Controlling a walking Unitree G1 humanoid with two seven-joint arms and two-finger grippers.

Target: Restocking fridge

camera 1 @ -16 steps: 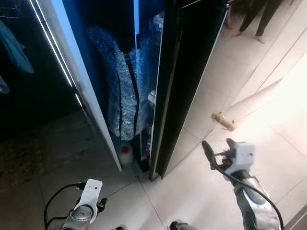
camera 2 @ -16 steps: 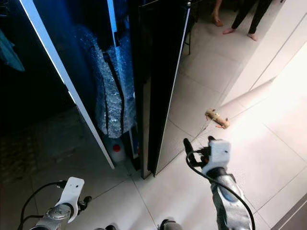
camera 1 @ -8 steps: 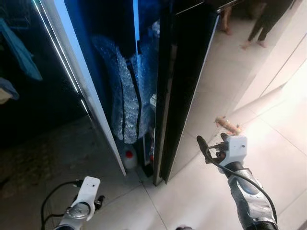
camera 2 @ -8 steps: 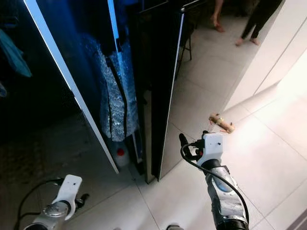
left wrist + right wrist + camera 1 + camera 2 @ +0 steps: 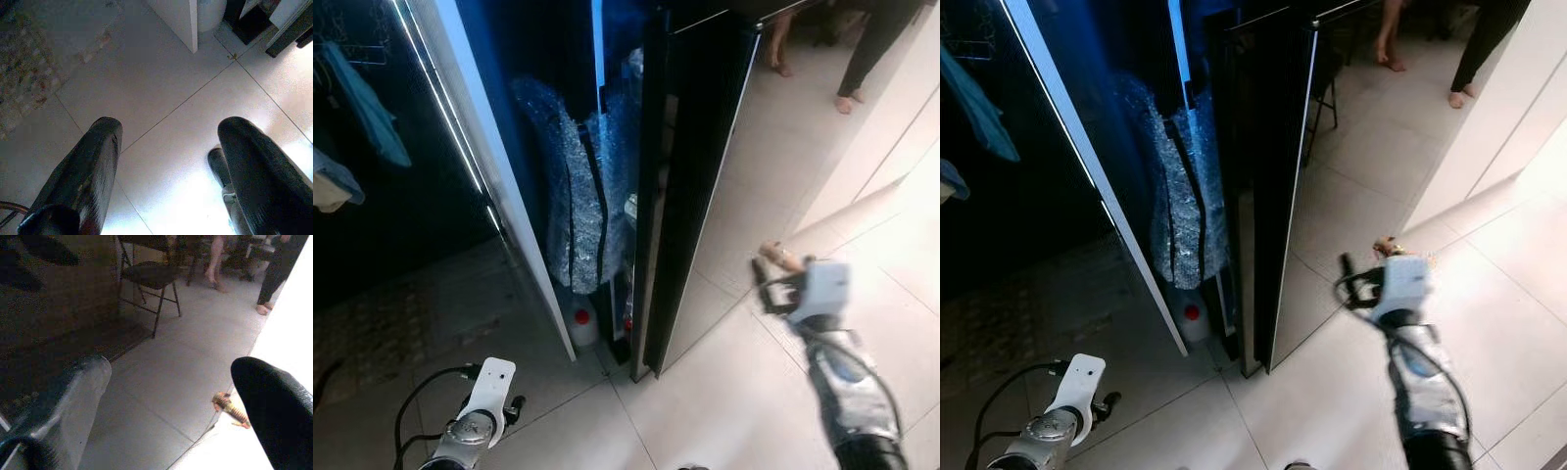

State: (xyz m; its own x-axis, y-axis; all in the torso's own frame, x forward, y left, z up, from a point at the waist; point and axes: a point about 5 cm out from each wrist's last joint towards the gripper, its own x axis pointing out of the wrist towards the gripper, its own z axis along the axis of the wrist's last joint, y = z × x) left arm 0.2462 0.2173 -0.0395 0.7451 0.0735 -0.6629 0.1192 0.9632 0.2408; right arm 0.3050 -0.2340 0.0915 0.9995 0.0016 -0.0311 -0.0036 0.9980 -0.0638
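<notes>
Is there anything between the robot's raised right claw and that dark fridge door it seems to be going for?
Nothing visible stands between them. The right gripper is open, raised over bare floor tiles, just right of the fridge door. A small brown object lies on the floor beyond the gripper, at the foot of the door. The left gripper hangs open, low.

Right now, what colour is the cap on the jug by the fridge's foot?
Red, on a white jug; clearest in the left eye view.

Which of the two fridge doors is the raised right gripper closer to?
The dark glossy fridge door: the right gripper hovers open beside its outer face. The white-edged fridge door stands farther left, above the low left gripper.
</notes>
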